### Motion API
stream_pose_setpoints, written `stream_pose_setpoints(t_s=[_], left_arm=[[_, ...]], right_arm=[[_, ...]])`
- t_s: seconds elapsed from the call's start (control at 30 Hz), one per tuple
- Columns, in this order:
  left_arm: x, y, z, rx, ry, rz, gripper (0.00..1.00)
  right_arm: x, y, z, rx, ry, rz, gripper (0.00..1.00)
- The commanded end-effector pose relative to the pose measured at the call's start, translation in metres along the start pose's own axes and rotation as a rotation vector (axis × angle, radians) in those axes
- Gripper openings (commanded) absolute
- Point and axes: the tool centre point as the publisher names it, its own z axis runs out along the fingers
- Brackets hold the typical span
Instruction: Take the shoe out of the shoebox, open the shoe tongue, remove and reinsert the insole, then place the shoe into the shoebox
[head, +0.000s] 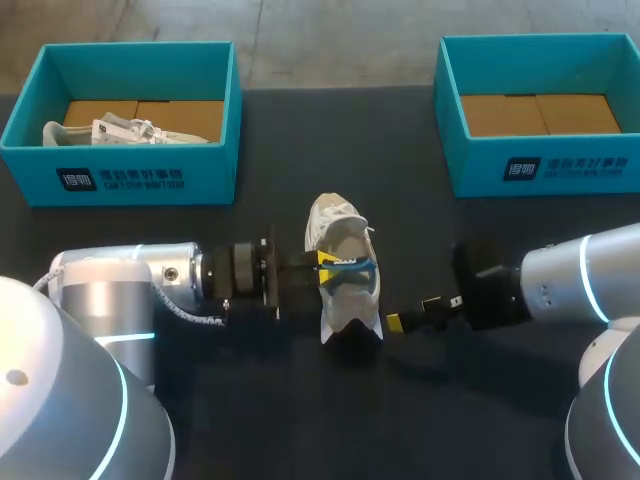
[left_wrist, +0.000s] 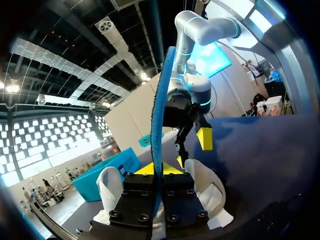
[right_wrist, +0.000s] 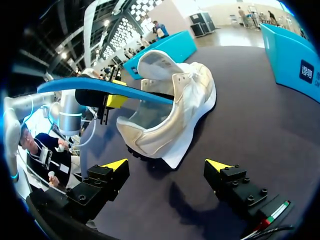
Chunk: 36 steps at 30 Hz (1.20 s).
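A second shoe (head: 120, 131) is noted inside the left shoebox (head: 140, 165). The blue insole (left_wrist: 159, 100) is pinched between the pressed-together fingertips of the left gripper (left_wrist: 159, 169), its far end at the opening of the white shoe (head: 335, 228), which lies mid-table (head: 250, 400). The right gripper (right_wrist: 167, 164) is held spread beside the heel. The right shoebox (head: 540, 165) is cardboard-lined.

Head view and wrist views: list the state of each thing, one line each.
shoe: on the table, mouth open
insole: pinched at one end, raised over the shoe's mouth
left gripper: shut on the insole
right gripper: open, holding nothing, by the heel
left box: open, second shoe inside
right box: open, no shoe inside
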Motion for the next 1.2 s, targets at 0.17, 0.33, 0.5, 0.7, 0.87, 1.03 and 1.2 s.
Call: stream_pose_setpoints(t_s=[0.17, 0.33, 0.5, 0.7, 0.87, 1.03, 1.2], left_arm=[[-0.004, 0.012, 0.001, -0.033, 0.017, 0.000, 0.00], [-0.002, 0.017, 0.001, -0.064, 0.031, 0.001, 0.00], [-0.002, 0.023, -0.001, -0.093, 0.033, -0.001, 0.00], [-0.003, 0.018, -0.003, -0.092, 0.022, -0.004, 0.45], [-0.004, 0.004, -0.003, -0.056, 0.021, -0.001, 0.46], [-0.004, -0.008, 0.001, -0.022, 0.032, 0.007, 0.43], [-0.001, -0.012, 0.004, -0.007, 0.054, 0.007, 0.32]], right_arm=[[0.000, -0.003, 0.000, -0.003, 0.005, 0.005, 1.00], [0.000, -0.004, 0.000, -0.006, 0.007, 0.008, 1.00], [0.000, -0.005, 0.002, -0.008, 0.009, 0.009, 1.00], [-0.001, -0.006, 0.003, -0.007, 0.012, 0.011, 1.00], [-0.001, -0.006, 0.003, -0.011, 0.010, 0.012, 1.00], [0.000, -0.006, 0.003, -0.011, 0.010, 0.013, 1.00], [0.000, -0.006, 0.004, -0.012, 0.011, 0.017, 1.00]])
